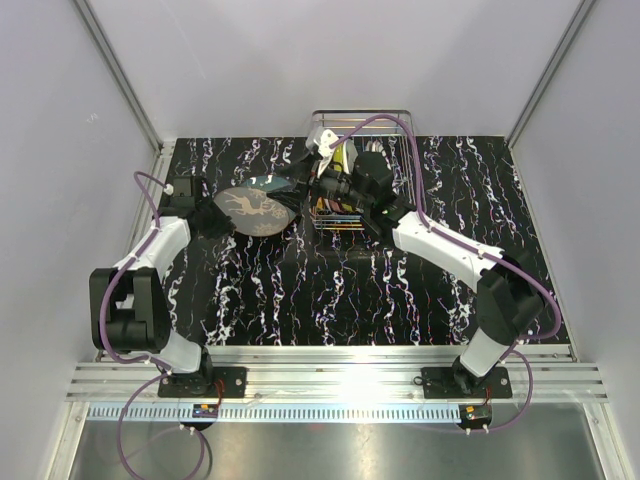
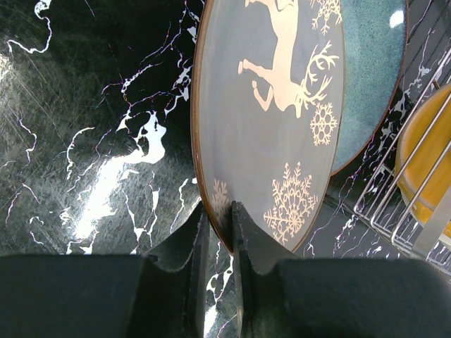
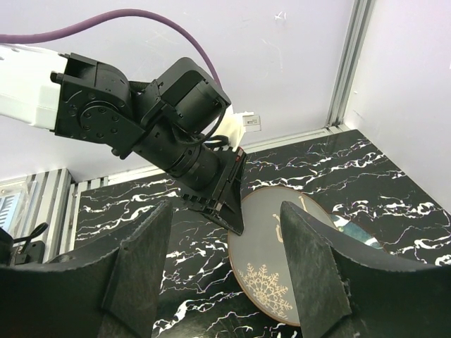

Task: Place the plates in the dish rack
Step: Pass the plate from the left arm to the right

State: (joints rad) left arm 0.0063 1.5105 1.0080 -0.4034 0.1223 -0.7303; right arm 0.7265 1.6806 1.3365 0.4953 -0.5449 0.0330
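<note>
My left gripper (image 2: 220, 218) is shut on the near rim of the grey-brown deer plate (image 2: 268, 127), which it holds tilted over the black marbled table. In the top view the left gripper (image 1: 212, 214) and the deer plate (image 1: 255, 210) are left of the dish rack (image 1: 400, 125). A dark-rimmed teal plate (image 2: 370, 70) lies partly behind the deer plate. My right gripper (image 3: 225, 274) is open and empty, facing the deer plate (image 3: 261, 246) from the rack side (image 1: 312, 188). An orange plate (image 2: 430, 162) stands in the rack among other plates.
The rack's wire side (image 2: 394, 204) is close to the right of the held plate. The right arm's wrist (image 1: 370, 180) hangs over the rack. White walls close in the table at the back and on both sides.
</note>
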